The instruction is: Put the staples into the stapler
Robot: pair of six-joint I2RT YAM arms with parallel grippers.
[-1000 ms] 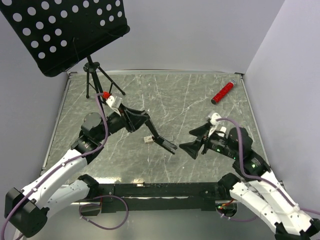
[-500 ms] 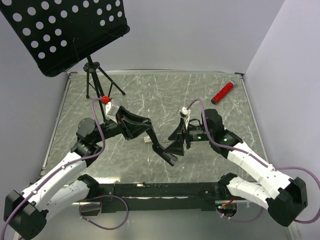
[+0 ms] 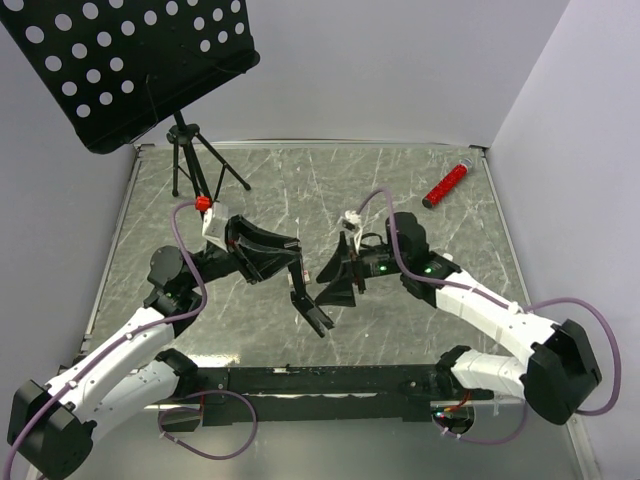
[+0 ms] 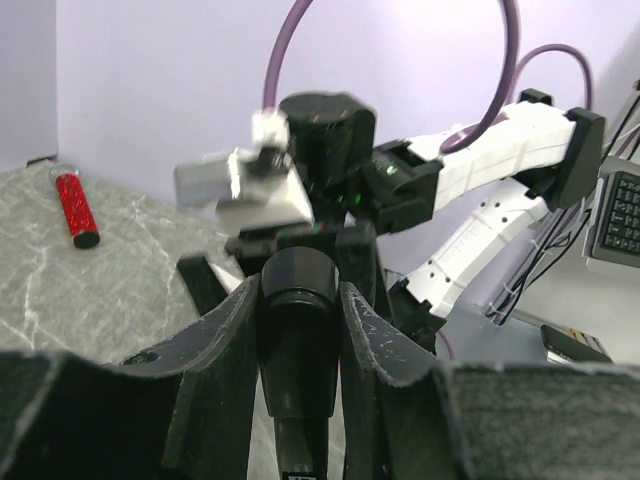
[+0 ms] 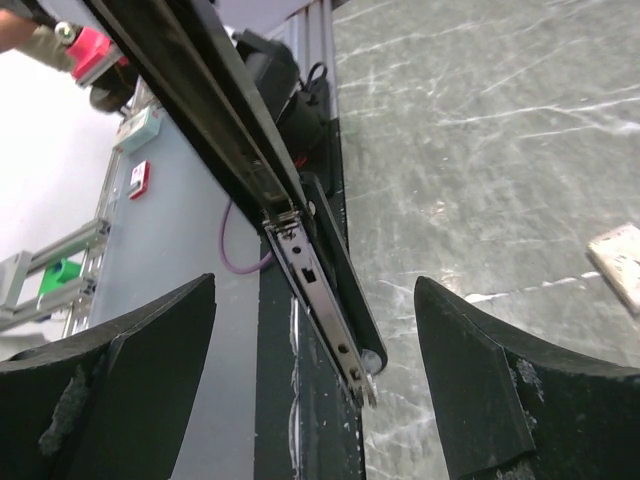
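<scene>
My left gripper [image 3: 290, 262] is shut on the black stapler [image 3: 310, 305] and holds it off the table, slanting down toward the near edge. In the left wrist view both fingers [image 4: 225, 340] press the stapler's [image 4: 298, 340] black body. My right gripper [image 3: 332, 285] is open just right of the stapler. In the right wrist view the stapler's silvery rail [image 5: 322, 295] appears in the gap of the right gripper [image 5: 312, 288], touching neither finger. The staples box [image 5: 620, 262] lies flat on the table at that view's right edge.
A red cylinder [image 3: 445, 185] lies at the back right of the marble table [image 3: 400, 200]. A black perforated music stand [image 3: 130, 60] on a tripod [image 3: 190, 160] stands at the back left. White walls enclose the table on the back and right.
My right arm has swung left from the right side until its open jaws are just right of the stapler. My left arm has risen slightly and tilted the stapler steeper.
</scene>
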